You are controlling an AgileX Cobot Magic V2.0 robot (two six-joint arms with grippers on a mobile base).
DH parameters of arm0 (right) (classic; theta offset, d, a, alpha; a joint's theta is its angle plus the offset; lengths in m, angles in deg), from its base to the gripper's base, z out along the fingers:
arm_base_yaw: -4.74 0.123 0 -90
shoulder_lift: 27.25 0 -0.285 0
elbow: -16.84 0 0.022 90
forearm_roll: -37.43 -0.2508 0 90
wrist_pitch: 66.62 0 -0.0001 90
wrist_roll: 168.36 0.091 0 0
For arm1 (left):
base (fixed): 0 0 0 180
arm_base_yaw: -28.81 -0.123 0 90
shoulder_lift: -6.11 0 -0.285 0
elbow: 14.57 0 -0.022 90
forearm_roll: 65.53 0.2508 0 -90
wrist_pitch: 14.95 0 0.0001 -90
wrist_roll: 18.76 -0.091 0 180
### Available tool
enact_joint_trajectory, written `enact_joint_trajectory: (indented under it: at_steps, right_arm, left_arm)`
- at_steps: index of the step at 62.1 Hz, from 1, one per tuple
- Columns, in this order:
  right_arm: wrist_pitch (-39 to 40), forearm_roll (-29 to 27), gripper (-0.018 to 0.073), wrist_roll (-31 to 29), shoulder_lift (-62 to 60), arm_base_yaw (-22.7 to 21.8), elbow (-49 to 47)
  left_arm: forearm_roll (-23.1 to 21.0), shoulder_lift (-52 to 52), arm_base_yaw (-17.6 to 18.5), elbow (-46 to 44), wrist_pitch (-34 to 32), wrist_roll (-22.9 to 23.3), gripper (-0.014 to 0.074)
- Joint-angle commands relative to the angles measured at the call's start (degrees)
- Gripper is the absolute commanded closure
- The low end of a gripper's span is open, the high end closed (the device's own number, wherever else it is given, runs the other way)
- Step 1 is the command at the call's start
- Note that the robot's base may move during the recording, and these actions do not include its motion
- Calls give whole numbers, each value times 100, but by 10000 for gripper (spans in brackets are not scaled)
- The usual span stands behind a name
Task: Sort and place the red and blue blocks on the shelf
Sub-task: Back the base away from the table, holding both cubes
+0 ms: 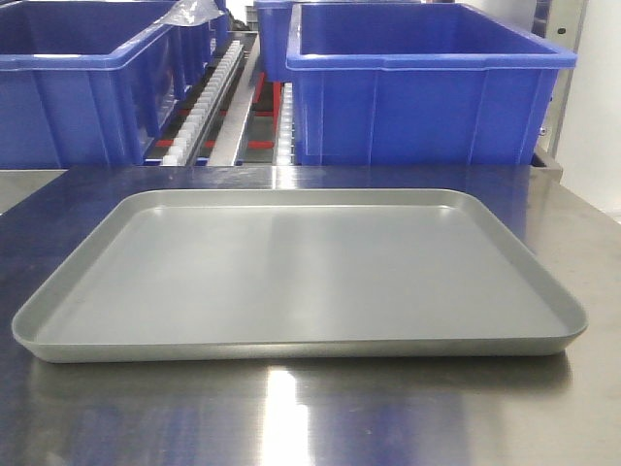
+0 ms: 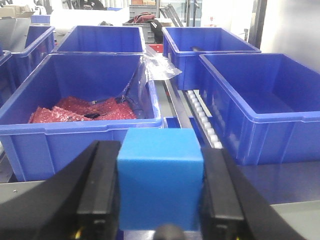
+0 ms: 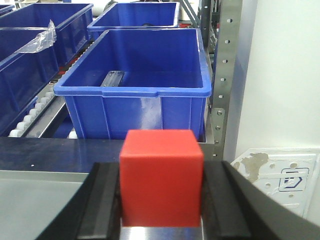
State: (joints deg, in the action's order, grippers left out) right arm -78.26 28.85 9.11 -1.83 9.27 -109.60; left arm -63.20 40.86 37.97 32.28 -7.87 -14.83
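Observation:
My left gripper (image 2: 160, 192) is shut on the blue block (image 2: 160, 175), held between its two black fingers (image 2: 102, 185) and facing the shelf. My right gripper (image 3: 161, 192) is shut on the red block (image 3: 161, 175), held above the steel table edge in front of a blue bin. The shelf (image 1: 228, 92) with roller rails (image 2: 205, 117) stands behind the table and carries the blue bins. Neither gripper nor block shows in the front view.
A shallow grey tray (image 1: 87, 282) lies on the steel table (image 1: 291, 417). Large blue bins (image 1: 427, 87) sit on the shelf; one (image 2: 80, 100) holds red packets, one (image 3: 145, 75) a dark metal part. A white wall (image 3: 280, 75) is at the right.

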Motion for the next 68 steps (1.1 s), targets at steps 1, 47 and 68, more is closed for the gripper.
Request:
enact_joint_trajectory:
  at_steps: [1,47,68]
  right_arm:
    - [501,2,197,-45,42,-33,-154]
    - [501,2,197,-45,42,-33,-154]
    - [501,2,197,-45,42,-33,-154]
  left_arm:
    - [-10,35,-18,-171,-539,-4,408]
    - [-10,35,-18,-171,-539,-4,408]
    - [-10,35,-18,-171,-539,-4,408]
